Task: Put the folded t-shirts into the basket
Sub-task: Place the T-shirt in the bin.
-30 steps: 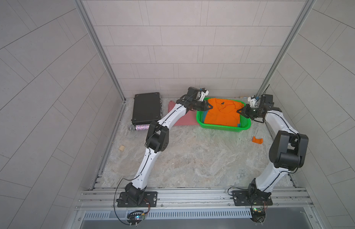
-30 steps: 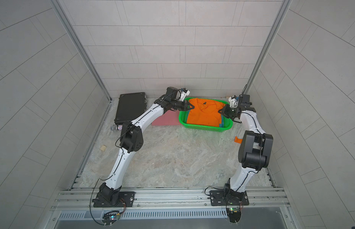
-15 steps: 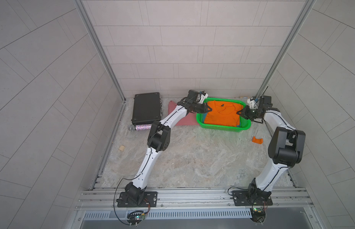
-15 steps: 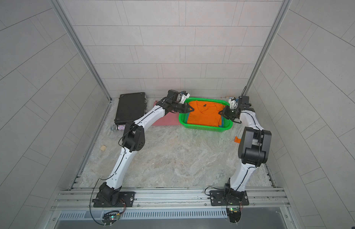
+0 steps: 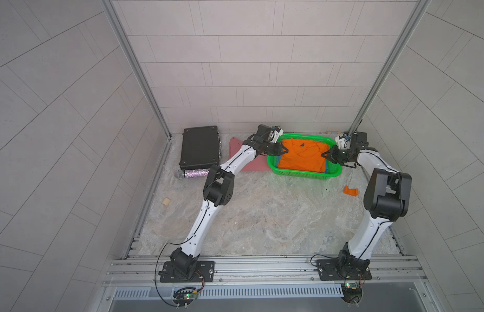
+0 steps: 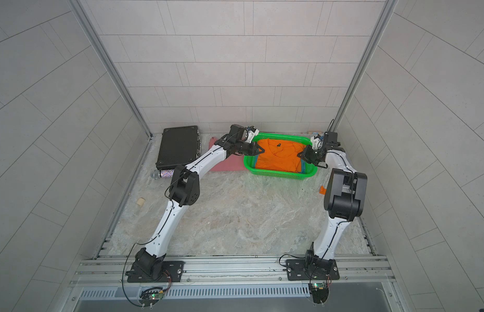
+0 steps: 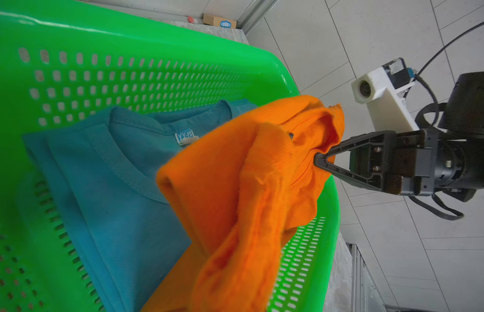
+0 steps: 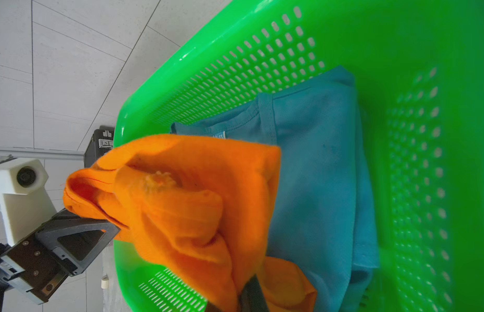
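The green basket [image 5: 305, 175] stands at the back of the table. An orange t-shirt [image 5: 300, 159] sags into it, stretched between my two grippers. My left gripper [image 5: 285, 149] is shut on its left edge and my right gripper [image 5: 323, 156] is shut on its right edge. In the left wrist view the orange cloth [image 7: 235, 189] hangs above a teal t-shirt [image 7: 122, 189] lying flat on the basket floor. In the right wrist view one dark finger [image 8: 251, 295] shows, wrapped in orange cloth. A pink t-shirt [image 5: 235, 147] lies on the table left of the basket, partly under my left arm.
A black hard case [image 5: 200, 147] lies at the back left, with a glittery microphone [image 5: 193, 173] in front of it. A small orange piece [image 5: 351, 191] sits right of the basket. A tan block [image 5: 166, 201] lies near the left rail.
Both grippers have come down with the orange t-shirt. It hung a little higher and now sags inside the basket.
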